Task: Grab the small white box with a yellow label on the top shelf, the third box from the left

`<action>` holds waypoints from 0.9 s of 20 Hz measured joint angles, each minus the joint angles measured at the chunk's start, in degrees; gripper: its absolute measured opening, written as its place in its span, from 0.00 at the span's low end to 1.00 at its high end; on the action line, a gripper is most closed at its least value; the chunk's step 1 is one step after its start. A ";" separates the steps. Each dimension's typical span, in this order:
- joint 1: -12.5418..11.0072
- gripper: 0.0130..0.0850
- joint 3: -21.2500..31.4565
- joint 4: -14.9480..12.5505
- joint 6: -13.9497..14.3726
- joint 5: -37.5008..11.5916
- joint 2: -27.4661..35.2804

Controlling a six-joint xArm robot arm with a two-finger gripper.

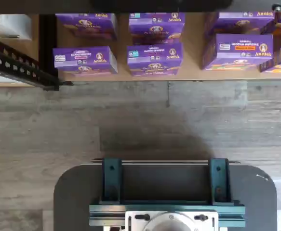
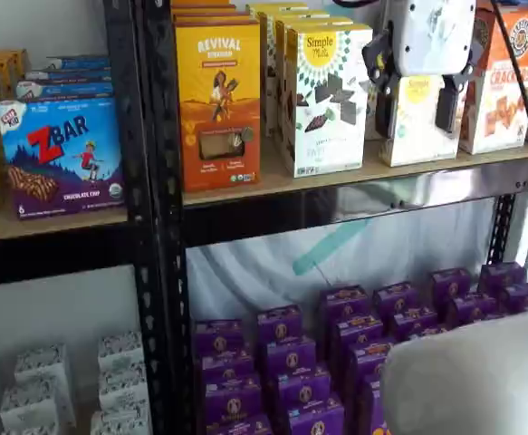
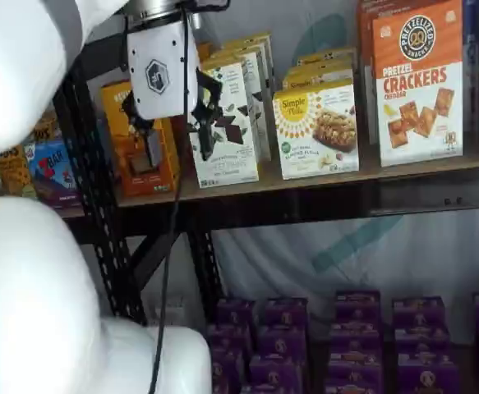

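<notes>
The small white box [image 2: 417, 127] [image 3: 317, 131] stands upright on the top shelf [image 2: 381, 192] [image 3: 305, 179], a round yellow logo near its top. My gripper [image 2: 415, 111] [image 3: 176, 135] hangs in front of the shelf, a white body with two black fingers [image 2: 446, 107] spread apart: open and holding nothing. In a shelf view the fingers frame the box on either side. In a shelf view the gripper is clearly short of the shelf, apart from the box. The wrist view shows neither box nor fingers, only the floor, the lower level and my own base.
A taller white box with chocolate squares [image 2: 327, 95] stands left of the target and an orange-and-white cracker box [image 2: 504, 86] [image 3: 420, 82] right of it. An orange box [image 2: 218, 91] and a black upright [image 2: 155, 217] lie further left. Purple boxes [image 2: 336, 353] [image 1: 154, 57] fill the level below.
</notes>
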 joint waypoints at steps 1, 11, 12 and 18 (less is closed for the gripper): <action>-1.31 1.00 -0.19 1.47 -0.63 0.49 0.24; -0.45 1.00 1.04 0.87 -0.17 -0.91 -0.74; -0.30 1.00 1.36 0.62 -0.11 -1.43 -0.98; 0.52 1.00 3.90 -3.87 -0.72 -7.02 -1.76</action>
